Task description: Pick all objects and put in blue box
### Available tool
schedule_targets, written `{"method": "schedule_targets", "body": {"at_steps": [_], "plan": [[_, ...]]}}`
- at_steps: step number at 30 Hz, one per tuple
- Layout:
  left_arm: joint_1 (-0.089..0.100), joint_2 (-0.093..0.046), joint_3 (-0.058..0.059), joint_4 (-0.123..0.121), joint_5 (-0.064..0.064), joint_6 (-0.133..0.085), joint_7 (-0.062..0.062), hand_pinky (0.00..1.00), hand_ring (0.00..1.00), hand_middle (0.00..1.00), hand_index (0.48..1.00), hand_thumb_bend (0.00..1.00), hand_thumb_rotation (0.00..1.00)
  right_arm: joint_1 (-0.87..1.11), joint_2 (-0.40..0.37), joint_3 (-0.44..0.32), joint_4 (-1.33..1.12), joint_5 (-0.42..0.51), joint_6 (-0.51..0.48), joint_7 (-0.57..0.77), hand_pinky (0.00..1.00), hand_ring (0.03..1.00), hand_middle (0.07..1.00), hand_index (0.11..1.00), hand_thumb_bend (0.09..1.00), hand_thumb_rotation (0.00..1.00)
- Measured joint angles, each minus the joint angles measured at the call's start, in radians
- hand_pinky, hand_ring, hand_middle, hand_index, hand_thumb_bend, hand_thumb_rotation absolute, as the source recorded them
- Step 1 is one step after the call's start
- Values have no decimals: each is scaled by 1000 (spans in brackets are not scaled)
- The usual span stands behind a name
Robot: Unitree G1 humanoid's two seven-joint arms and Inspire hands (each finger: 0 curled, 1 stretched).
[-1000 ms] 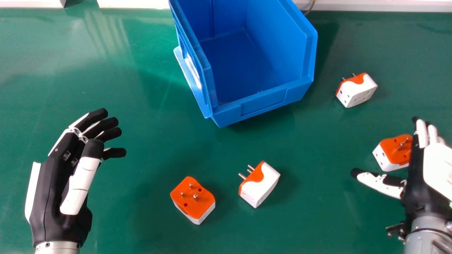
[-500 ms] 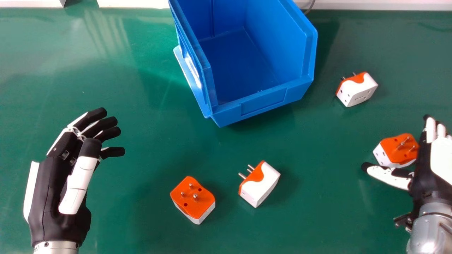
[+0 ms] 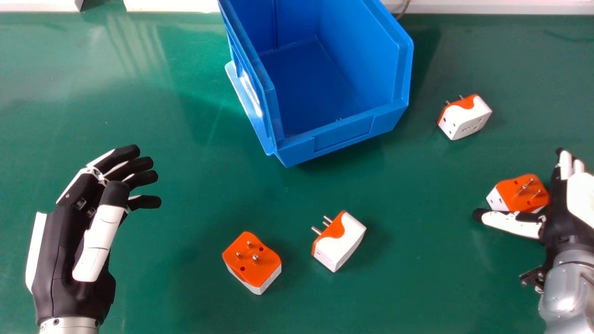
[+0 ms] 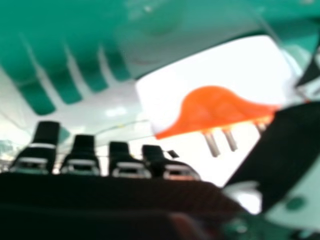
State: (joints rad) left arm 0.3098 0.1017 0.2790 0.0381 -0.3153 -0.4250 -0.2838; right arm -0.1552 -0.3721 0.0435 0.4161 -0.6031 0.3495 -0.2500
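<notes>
We are noting the right hand [image 3: 580, 197] open beside the rightmost adapter [image 3: 513, 194] on the worktop [image 3: 408, 292], judging it light, rigid and best gripped by its white sides [image 4: 225, 65], clear of the pins [image 4: 212, 144].

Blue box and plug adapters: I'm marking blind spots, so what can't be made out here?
- Blue box, far end: cut off by head view's top edge.
- Right robot hand, outer side: cut off by head view's right edge.
- Plug adapter beside it, near side: partly behind the thumb, head view.
- Leftmost plug adapter, underside: facing the table, head view.
</notes>
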Motion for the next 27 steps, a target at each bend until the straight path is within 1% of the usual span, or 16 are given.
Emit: {"method": "schedule_targets", "body": {"at_steps": [5,11,14,16,21,27], "plan": [[6,-2,1,-10,0,1,0,539,670,690,684,989,651,-25,-32,28,12,6,9,44,910,969,991,970,616,435],[17,-5,2,-12,0,2,-1,532,666,688,680,996,646,-43,-58,51,7,6,39,106,904,958,982,960,618,437],[25,-5,2,-22,-1,9,-1,531,666,688,680,998,644,-53,-68,64,6,6,56,126,897,949,974,952,617,433],[27,-5,1,-25,-1,13,-1,532,669,690,681,999,643,-62,-75,73,8,6,64,142,890,943,967,946,617,425],[30,-5,2,-26,0,13,0,535,674,698,685,1000,646,-68,-89,88,-1,6,81,171,881,935,957,936,614,394],[30,-7,2,-28,-2,13,-3,543,678,701,689,1000,638,-89,-121,120,-27,2,138,249,887,937,958,936,594,348]]}}
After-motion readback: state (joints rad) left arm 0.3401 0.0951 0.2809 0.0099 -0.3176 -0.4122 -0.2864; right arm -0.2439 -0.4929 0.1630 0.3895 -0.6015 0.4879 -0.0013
